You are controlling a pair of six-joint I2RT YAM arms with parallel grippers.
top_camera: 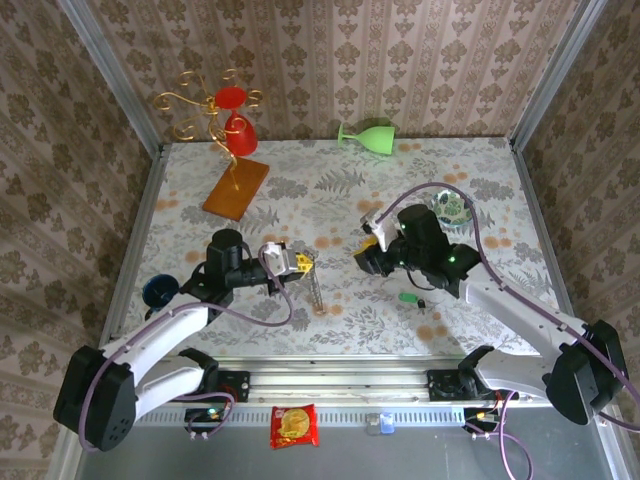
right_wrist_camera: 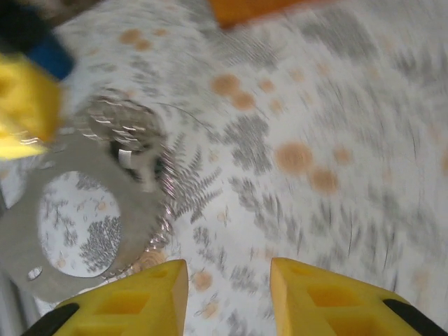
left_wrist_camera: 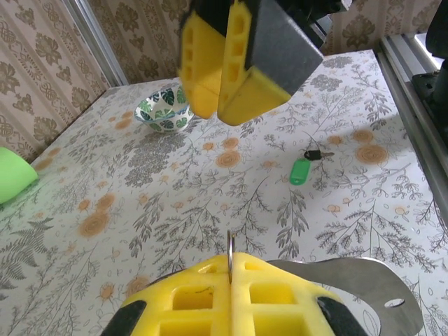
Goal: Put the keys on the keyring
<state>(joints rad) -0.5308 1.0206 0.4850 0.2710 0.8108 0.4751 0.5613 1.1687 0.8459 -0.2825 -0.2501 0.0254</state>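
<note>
Ring up, key waiting: the left end effector [top_camera: 296,263] holds the keyring [top_camera: 316,292] pinched between its closed yellow fingers above the middle of the floral surface [top_camera: 330,170], towards the near edge, with a length of beaded chain hanging below. The left wrist view shows a thin sliver of metal clamped edge-on in that grip. Facing it just to the right, the right end effector [right_wrist_camera: 227,297] has its fingers apart with nothing between them, and its own wrist view is smeared by blur. The key and a green tag lie loose on the surface, right of the middle and towards the near edge, apart from both arms. The green tag [left_wrist_camera: 299,171] lies flat, and the dark-headed key [left_wrist_camera: 318,155] is touching it or just beside it. Neither is on the chain. By the look of things the task has barely begun: the ring is presented and steadied, but the key has yet to be picked up, carried across and threaded on. Whether the chain's clasp is undone cannot be told.
</note>
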